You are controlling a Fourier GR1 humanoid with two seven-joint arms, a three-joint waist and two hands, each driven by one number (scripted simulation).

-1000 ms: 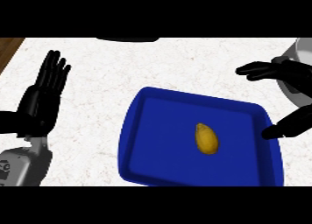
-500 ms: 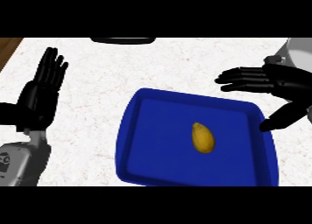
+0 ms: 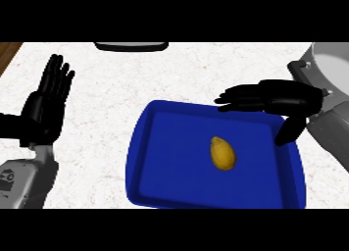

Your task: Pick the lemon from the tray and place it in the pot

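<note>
One lemon (image 3: 222,153) lies near the middle of the blue tray (image 3: 150,147) on the tabletop (image 3: 127,83), its long axis running roughly toward and away from the robot, tilted slightly. The right robot hand (image 3: 275,98) hovers over the tray's far right corner, fingers spread and holding nothing, with the lemon below and to its left; it is the nearer hand. The left robot hand (image 3: 45,105) rests open at the view's left, and the pot (image 3: 340,68) sits at the right edge.

The counter (image 3: 134,88) was white stone with faint grey speckling, evenly lit. At its far left edge a strip of brown wood (image 3: 2,56) showed. A dark, rounded object (image 3: 132,46) sat at the counter's far edge, cut off by the view.
</note>
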